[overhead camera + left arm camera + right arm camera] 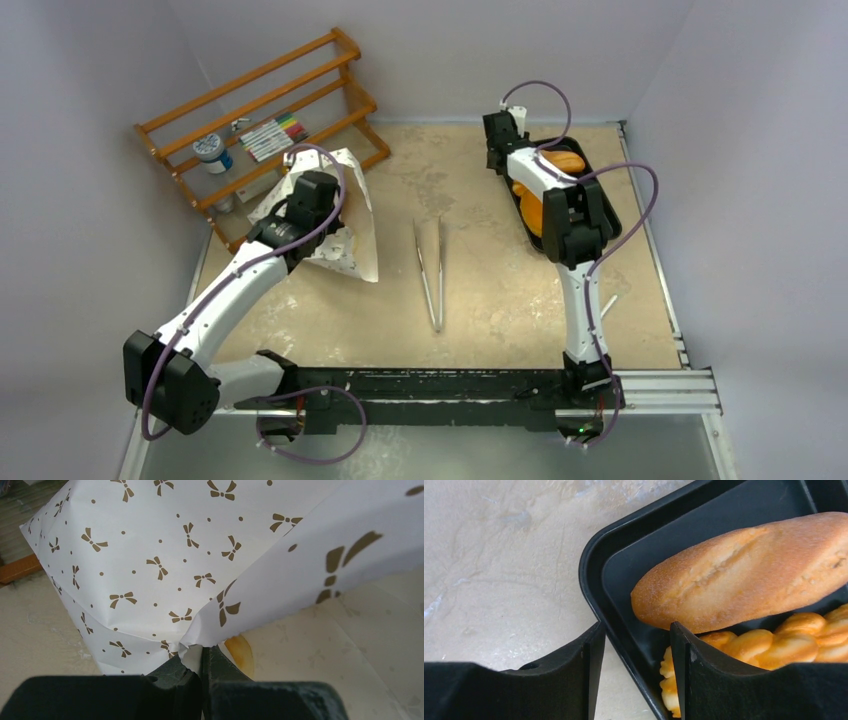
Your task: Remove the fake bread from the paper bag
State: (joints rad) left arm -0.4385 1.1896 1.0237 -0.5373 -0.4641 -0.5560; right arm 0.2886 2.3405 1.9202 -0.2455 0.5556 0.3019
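Pinching the paper bag (150, 570) in my left gripper (202, 656); right gripper (636, 640) spread over bread (744, 570) well right of the bag. Next: fetch possibly another bun (242, 652) inside.

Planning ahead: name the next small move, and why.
Probably lift the right gripper off the black tray and swing toward the paper bag: its jaws are open and empty by two breads there, while the left gripper pinches the bag's edge, a golden piece showing beneath.

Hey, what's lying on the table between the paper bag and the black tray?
A pair of long metal tongs lies there, apart from both the paper bag and the black tray. The top external view shows it.
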